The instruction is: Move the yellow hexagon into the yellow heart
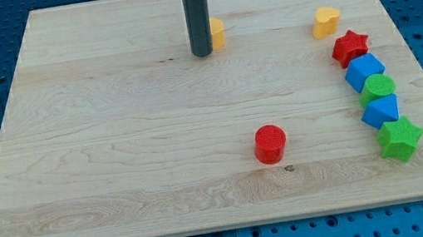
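Note:
The yellow hexagon (217, 33) sits near the view's top centre, partly hidden behind my rod. My tip (203, 54) rests on the board touching or just beside the hexagon's left side. The yellow heart (326, 21) lies well to the view's right of the hexagon, at about the same height in the view, with bare board between them.
A column of blocks runs down the view's right: a red star (350, 48), a blue block (364, 72), a green round block (378, 89), another blue block (381, 111) and a green star (400, 139). A red cylinder (270, 143) stands lower centre. The wooden board (115, 150) lies on a blue perforated table.

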